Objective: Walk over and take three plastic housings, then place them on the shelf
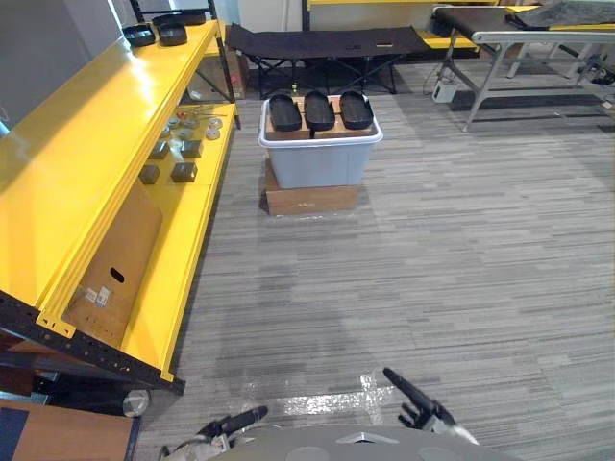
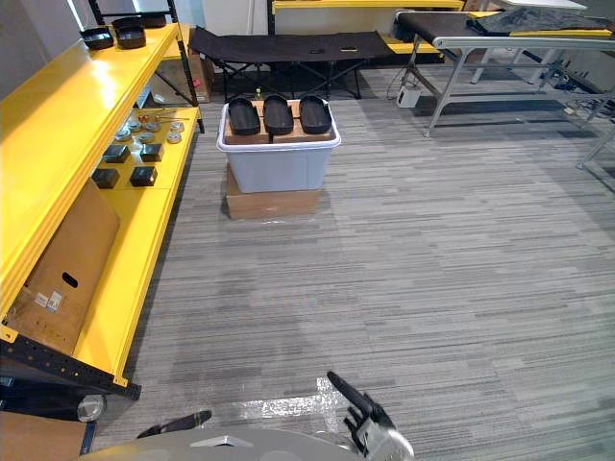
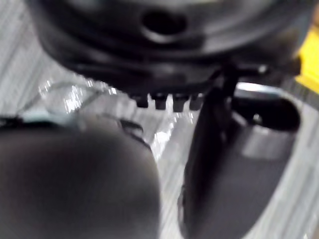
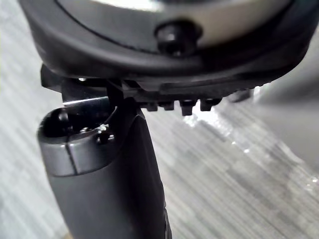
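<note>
Three black plastic housings [image 1: 319,110] side by side atop a grey bin [image 1: 320,163] at 12 o'clock, yellow shelf [image 1: 86,144] running from 9 to 11 o'clock, left hand [image 1: 238,420] and right hand [image 1: 415,399] low at 6 o'clock, fingers loosely spread, both empty, well apart from the bin

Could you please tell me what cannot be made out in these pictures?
Grey bin contents: hidden under the cardboard sheet carrying three plastic housings, eye views.
Small parts on the yellow shelf's lower level: too small to identify, eye views.
Floor past the left hand: blurred, left wrist view.
Shelf's near end: cut off at the left edge.
</note>
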Available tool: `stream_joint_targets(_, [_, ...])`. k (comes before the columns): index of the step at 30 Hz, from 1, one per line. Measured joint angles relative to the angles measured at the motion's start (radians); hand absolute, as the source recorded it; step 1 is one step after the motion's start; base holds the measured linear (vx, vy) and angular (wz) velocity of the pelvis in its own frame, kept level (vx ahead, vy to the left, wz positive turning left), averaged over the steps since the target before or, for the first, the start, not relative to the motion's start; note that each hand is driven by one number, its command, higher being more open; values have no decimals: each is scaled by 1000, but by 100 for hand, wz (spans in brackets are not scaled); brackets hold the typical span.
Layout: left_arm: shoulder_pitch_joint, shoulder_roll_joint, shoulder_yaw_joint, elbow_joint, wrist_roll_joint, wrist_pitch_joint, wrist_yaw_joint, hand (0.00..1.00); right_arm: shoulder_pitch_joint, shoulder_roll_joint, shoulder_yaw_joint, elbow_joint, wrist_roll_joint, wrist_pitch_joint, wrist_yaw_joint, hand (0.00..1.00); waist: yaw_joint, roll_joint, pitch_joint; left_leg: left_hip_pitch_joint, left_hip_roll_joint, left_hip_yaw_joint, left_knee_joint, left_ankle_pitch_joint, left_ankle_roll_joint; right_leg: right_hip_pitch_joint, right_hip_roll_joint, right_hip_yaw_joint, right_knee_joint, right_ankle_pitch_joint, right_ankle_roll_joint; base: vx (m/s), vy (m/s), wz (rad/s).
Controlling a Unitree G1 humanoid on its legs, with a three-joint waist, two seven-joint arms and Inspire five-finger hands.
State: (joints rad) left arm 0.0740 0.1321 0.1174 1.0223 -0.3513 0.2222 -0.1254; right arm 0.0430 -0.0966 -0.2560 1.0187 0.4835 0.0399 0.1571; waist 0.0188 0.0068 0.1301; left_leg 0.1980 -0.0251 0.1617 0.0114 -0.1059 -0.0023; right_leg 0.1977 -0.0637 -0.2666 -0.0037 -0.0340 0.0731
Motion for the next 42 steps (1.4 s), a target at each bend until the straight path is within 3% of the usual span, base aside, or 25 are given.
stream_joint_targets(5, [-39,-26,-59,-110,-91,-28,-9,100,-74,-1,52,-106,-7,-77,-8,100,-1,-17,9,2,-11,0,-17,10,6,-5,-8,-4,-4,2,3,-16,28,-1])
stream_joint_targets(8, [-36,-33,-66,-129,-128,-53,-18,100,-94,-3,52,-115,-2,-76,-11,100,-6,-17,14,1,-18,-2,-25,14,4,-5,-13,-6,-15,6,8,-4,9,1])
stream_joint_targets(16, [-18,-35,-70,-129,-164,-53,-27,100,-88,-3,52,-111,-5,-77,-6,100,-22,-11,24,5,-21,-3,-31,14,4,-4,-18,-12,-14,11,16,0,0,0])
stream_joint_targets(21, [17,-37,-68,-130,-149,-116,-30,100,-49,20,48,-110,57,-96,-16,100,-21,-15,25,27,-21,-1,-32,14,3,16,-19,-10,-12,11,16,-7,1,0])
stream_joint_targets(28, [60,-43,-64,-158,-149,-120,-27,100,-12,40,46,-91,80,-96,-17,100,-20,-16,25,20,-26,0,-35,20,14,6,-23,-15,-1,6,9,-64,1,-1])
stream_joint_targets(29, [60,-45,-64,-161,-147,-131,-28,100,-9,42,42,-91,79,-96,-17,100,-22,-17,27,16,-32,-6,-43,27,27,-18,-35,-26,43,-21,-8,-85,-2,15])
stream_joint_targets(31, [53,-47,-71,-169,-141,-137,-34,100,-2,52,29,-91,79,-96,-22,100,-25,-31,37,15,-44,-15,-51,23,51,-65,-68,-47,163,-80,8,-49,27,39])
stream_joint_targets(33, [45,-47,-73,-189,-125,-139,-43,100,6,54,33,-92,79,-97,-37,100,-16,-39,51,9,-49,-3,-18,-3,97,-190,-138,-56,468,-119,29,-51,69,34])
stream_joint_targets(35, [52,-47,-73,-215,-122,-140,-47,100,5,61,58,-94,84,-107,-37,100,-10,-37,70,5,-52,-1,28,-29,123,-323,-192,-51,725,-92,-17,-15,85,3])
stream_joint_targets(36, [55,-44,-70,-219,-120,-141,-39,100,8,65,69,-99,87,-115,-37,100,-11,-37,77,4,-48,-2,49,-43,131,-356,-194,-39,758,-107,-26,51,93,4])
stream_joint_targets(37, [56,-41,-71,-220,-120,-140,-31,100,8,64,73,-108,91,-116,-36,100,-15,-38,81,7,-44,-2,57,-49,131,-364,-185,-38,739,-119,-16,108,89,4])
stream_joint_targets(40, [56,-35,-71,-243,-129,-129,-24,100,12,65,82,-122,79,-117,-32,100,-21,-38,87,17,-14,2,83,-78,105,-368,-101,-29,452,-111,6,206,59,-7])
stream_joint_targets(42, [52,-38,-72,-259,-152,-129,-25,100,29,66,92,-118,67,-117,-31,100,-22,-42,90,23,-2,11,100,-100,75,-369,-52,-27,230,-31,18,298,-36,-7])
